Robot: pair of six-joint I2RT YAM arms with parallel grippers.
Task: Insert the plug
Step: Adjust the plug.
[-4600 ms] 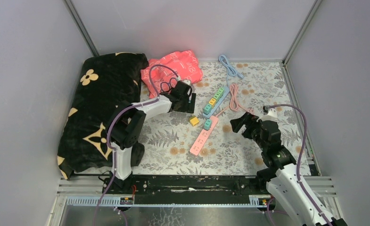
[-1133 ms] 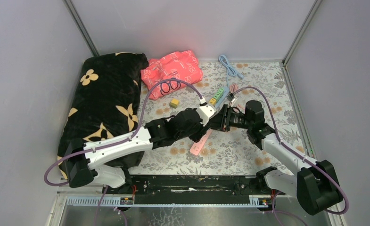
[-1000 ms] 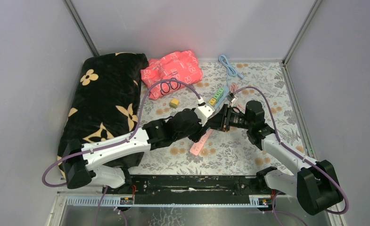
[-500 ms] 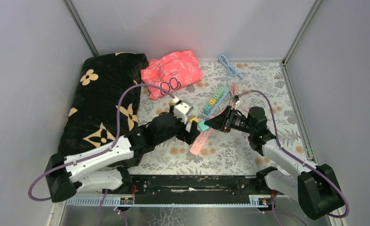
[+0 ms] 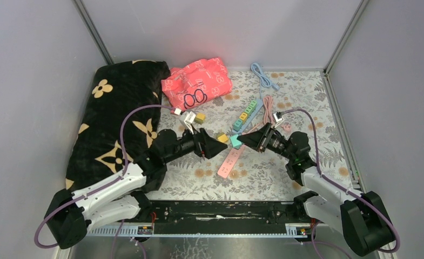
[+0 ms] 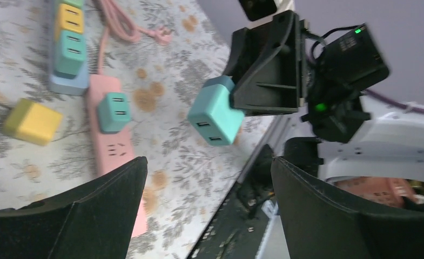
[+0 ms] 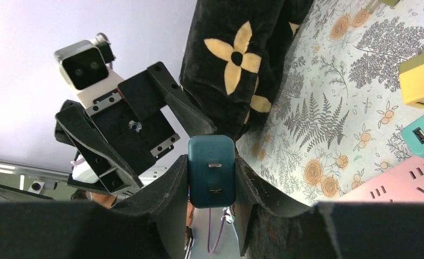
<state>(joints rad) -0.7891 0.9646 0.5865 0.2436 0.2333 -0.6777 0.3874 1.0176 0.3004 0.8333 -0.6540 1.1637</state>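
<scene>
black flowered blanket (image 5: 112, 108) — far left | pink cloth (image 5: 199, 78) — beside it

Floral table (image 5: 307, 97): black blanket (image 5: 112, 108), red cloth (image 5: 199, 78), blue strip (image 5: 247, 115), pink strip (image 5: 228, 163), yellow adapter (image 5: 222, 138).

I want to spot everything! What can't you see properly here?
- Teal plug prongs: hidden in the left wrist view behind the right gripper holding it.
- Pink power strip: cut off by the right edge in the right wrist view.
- Its sockets: too small in the top view.
</scene>
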